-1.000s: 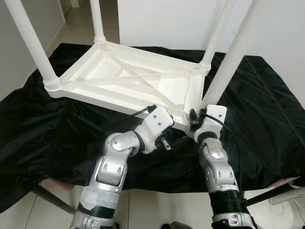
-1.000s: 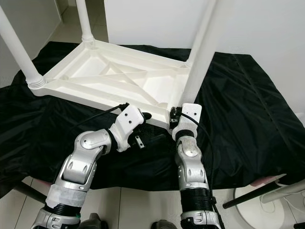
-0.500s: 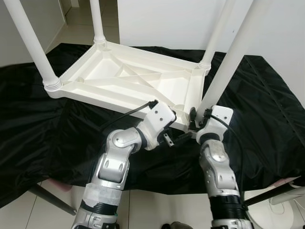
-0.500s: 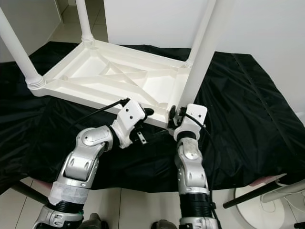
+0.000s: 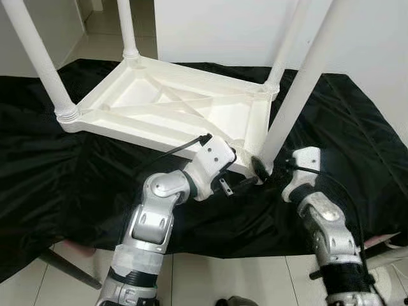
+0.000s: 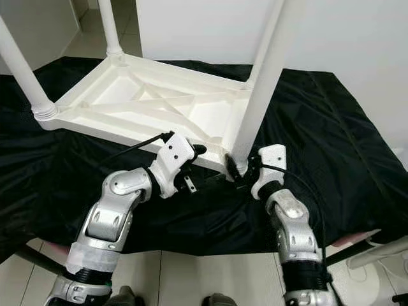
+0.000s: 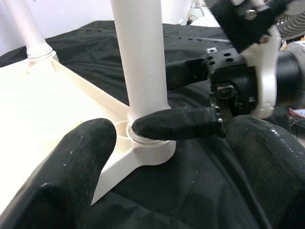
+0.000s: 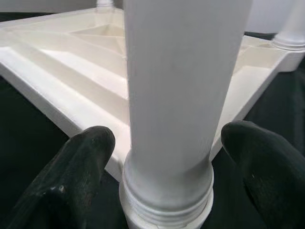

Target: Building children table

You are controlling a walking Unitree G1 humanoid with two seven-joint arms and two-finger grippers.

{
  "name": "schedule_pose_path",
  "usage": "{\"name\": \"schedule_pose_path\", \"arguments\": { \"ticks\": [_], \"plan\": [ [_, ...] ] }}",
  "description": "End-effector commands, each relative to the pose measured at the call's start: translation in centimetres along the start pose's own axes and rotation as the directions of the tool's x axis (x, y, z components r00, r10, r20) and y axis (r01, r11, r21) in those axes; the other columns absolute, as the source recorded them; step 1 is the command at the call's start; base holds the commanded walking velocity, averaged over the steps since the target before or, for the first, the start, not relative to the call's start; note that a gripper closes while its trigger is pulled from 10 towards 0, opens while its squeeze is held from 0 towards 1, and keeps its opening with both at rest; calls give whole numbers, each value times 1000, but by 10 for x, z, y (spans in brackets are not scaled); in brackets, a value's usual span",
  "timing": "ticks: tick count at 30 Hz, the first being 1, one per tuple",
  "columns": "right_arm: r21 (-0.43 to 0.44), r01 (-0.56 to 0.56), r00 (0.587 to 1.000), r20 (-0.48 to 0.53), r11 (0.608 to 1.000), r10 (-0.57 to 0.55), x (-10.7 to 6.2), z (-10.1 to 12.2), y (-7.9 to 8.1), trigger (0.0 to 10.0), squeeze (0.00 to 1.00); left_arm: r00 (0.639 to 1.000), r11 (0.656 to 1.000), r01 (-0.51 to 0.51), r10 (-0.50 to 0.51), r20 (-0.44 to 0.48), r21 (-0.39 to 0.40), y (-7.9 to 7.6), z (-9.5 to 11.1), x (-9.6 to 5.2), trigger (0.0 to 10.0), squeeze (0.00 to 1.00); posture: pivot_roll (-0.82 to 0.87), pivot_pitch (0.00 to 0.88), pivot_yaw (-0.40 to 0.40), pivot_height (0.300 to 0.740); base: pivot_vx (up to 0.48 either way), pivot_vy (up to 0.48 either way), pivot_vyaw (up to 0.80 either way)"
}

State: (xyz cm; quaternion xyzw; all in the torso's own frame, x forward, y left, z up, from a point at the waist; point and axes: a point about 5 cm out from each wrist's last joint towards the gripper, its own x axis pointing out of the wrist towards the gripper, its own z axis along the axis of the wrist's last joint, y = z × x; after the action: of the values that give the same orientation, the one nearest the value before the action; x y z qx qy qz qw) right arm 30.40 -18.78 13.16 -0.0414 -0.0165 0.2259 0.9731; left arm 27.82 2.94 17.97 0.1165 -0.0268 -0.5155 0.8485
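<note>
A wide sheet of crinkled black plastic cloth [image 5: 57,178] covers a work table, and on it, at the centre of the head view, lies the white moulded-plastic children's table top [image 5: 172,108], upside down with its ribbed underside showing. Four round white plastic legs rise from its corners: at 10 o'clock [image 5: 38,57], at 11 o'clock [image 5: 125,29], at 1 o'clock [image 5: 287,41], and the nearest leg [image 5: 296,89] leaning up from the corner socket [image 5: 258,167] at about 5 o'clock of the table top.

The right gripper [image 8: 167,167] comes in from 4 o'clock with its fingers [image 8: 78,167] spread either side of that nearest leg's base, just above the threaded collar; they flank the leg with a gap showing in the wrist view, so it is open, not clamped. The left gripper [image 7: 157,157] sits at 6 o'clock of the table top against the near rim, its fingers also apart and pointed at the same corner.

The step in hand looks to be seating or tightening this last leg. To do it well, the right fingers should close squarely low on the leg, near the collar, and turn about the leg's own axis while the left gripper braces the rim so the table top does not skid on the slippery cloth. The leg appears tilted, so it needs straightening before turning, or the thread may cross.
</note>
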Motion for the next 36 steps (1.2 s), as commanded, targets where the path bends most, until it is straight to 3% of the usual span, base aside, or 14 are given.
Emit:
{"name": "schedule_pose_path", "arguments": {
  "ticks": [1,9,10,13,14,25,26,32,36],
  "plan": [
    [-15,-53,999,0,998,53,4,1,-3,10000,0,985,985,-174,175,8,-16,6,0,5,10000,0,-33,0,-38,740,0,0,0],
    [-96,-157,987,-62,983,152,30,3,-15,10000,0,984,984,-176,176,10,-7,8,1,7,10000,0,-30,0,-38,740,0,0,0],
    [-93,-172,984,-72,981,166,33,3,-14,6863,0,984,984,-176,177,12,-5,8,2,7,10000,0,-29,0,-38,740,0,0,0],
    [-91,-183,981,-79,979,176,34,2,-14,6863,0,984,984,-177,177,13,-4,8,2,7,10000,0,-27,0,-40,740,0,0,0],
    [-93,-206,976,-89,974,197,35,-1,-12,0,0,984,984,-179,179,16,-2,8,3,8,10000,0,-19,0,-46,740,0,0,0],
    [-62,-229,971,-82,971,224,34,-8,-10,0,0,982,983,-184,185,29,-11,8,5,8,10000,0,-30,0,-45,740,0,0,0],
    [-58,-221,973,-74,974,217,35,-7,-10,9765,0,982,983,-184,184,32,-13,8,5,9,10000,0,-32,0,-43,740,0,0,0],
    [-57,-125,990,-77,991,120,37,-5,-12,10000,0,983,984,-175,177,41,-33,7,6,10,10000,0,-48,0,-31,740,0,0,0],
    [-19,22,998,-61,1000,-23,36,-3,-11,10000,0,985,985,-168,169,28,-27,6,4,11,10000,0,-57,0,-25,740,0,0,0]
  ]
}}
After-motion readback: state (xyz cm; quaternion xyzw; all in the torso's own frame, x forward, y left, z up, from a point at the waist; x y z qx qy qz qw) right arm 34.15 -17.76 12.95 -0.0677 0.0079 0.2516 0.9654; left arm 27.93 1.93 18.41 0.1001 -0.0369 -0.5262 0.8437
